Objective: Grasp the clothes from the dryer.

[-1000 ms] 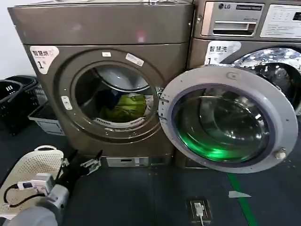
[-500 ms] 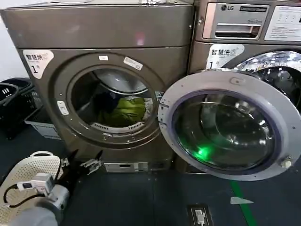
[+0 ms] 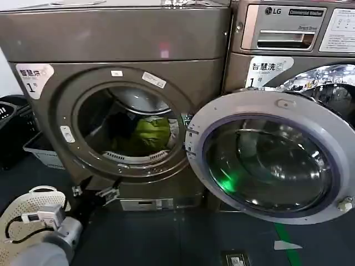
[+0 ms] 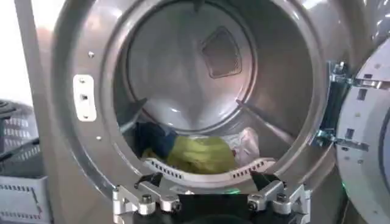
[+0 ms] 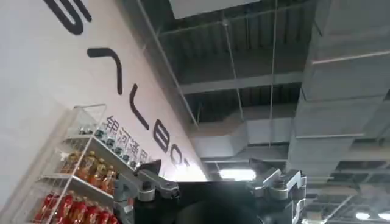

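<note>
At the far left of the head view, a dark basket (image 3: 8, 130) and a grey crate (image 3: 41, 152) stand on the floor beside the dryer (image 3: 116, 39). A white perforated basket (image 3: 30, 208) lies on the floor nearer the robot, by the left arm.

The left gripper (image 3: 94, 193) sits low in front of the dryer, below the porthole rim, its jaws released and holding nothing. From the left wrist view, the left gripper (image 4: 210, 198) faces straight into the drum, both fingertips spread apart and clear of the opening.

The dryer carries a white sticker (image 3: 34, 76) marked 1 at its upper left. The clothes (image 3: 147, 133) lie at the bottom of the drum, toward the rear: a lime-green garment (image 4: 201, 155) in the middle, a dark blue piece (image 4: 155, 137) to one side of it, a white piece (image 4: 247, 146) to the other.

The round door (image 3: 272, 158) is swung fully open to the right, hinged beside the porthole, partly covering the neighbouring LG machine (image 3: 294, 33).

The right gripper (image 5: 210, 189) points upward toward a ceiling, jaws released and empty.
</note>
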{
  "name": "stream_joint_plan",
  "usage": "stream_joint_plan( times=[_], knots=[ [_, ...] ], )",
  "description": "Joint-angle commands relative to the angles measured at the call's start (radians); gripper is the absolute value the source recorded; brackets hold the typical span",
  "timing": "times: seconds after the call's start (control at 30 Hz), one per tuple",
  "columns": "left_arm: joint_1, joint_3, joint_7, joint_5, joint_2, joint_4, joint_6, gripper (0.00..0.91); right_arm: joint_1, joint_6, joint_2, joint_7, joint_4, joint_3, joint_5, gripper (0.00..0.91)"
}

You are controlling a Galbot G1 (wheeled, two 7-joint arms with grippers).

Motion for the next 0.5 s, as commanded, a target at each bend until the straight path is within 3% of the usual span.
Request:
stream_joint_plan(
  times=[0.03, 0.5],
  knots=[
    [0.0, 0.0, 0.0, 0.001, 0.002, 0.003, 0.045, 0.907, 0.002, 0.0, 0.0, 0.0, 0.002, -0.001, 0.001, 0.907],
    [0.0, 0.0, 0.0, 0.002, -0.004, 0.005, 0.045, 0.907, 0.005, 0.002, 0.001, -0.001, 0.003, -0.005, -0.001, 0.907]
  ],
)
